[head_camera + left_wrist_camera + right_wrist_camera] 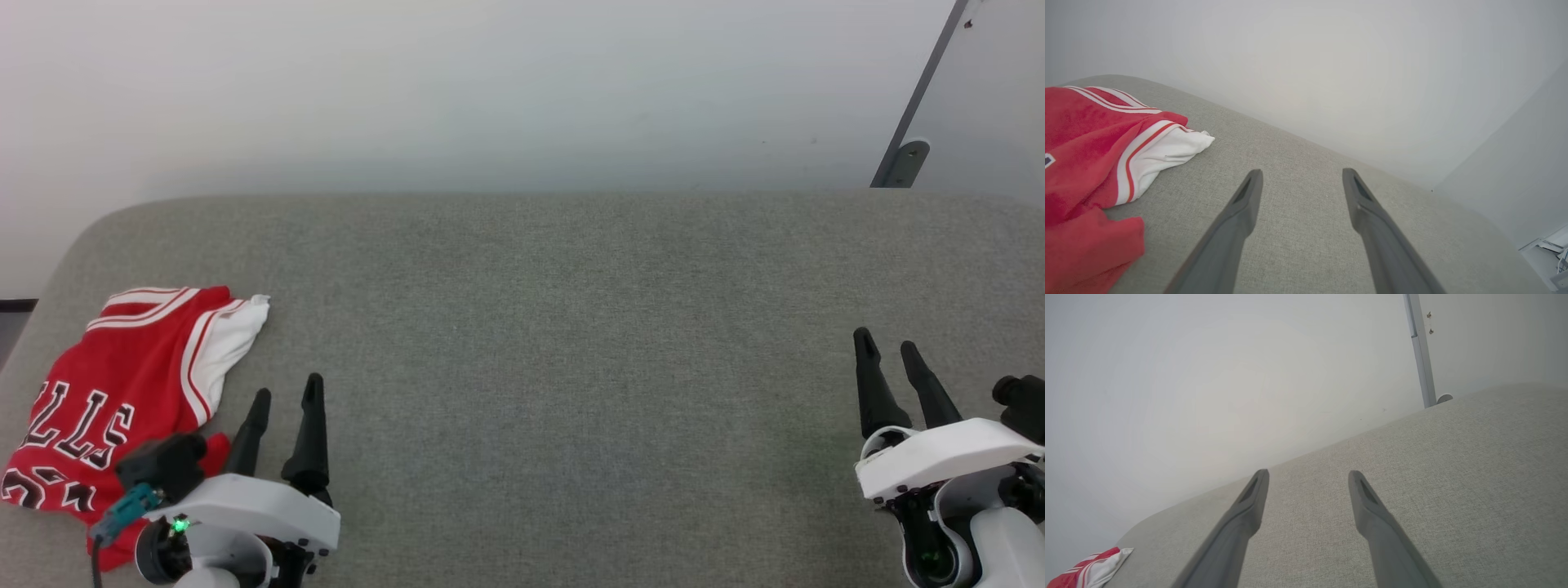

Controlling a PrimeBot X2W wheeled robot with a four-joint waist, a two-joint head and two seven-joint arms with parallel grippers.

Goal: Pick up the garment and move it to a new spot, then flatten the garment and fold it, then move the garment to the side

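The garment (122, 384) is lying at the left end of the grey fabric surface (571, 367) by a white wall (490, 82); left gripper (287, 387) and right gripper (885, 340) are hovering open, empty.

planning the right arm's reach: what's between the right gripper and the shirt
In the head view, mostly bare grey surface. The open left gripper stands just beside the shirt, on the side facing the right gripper.
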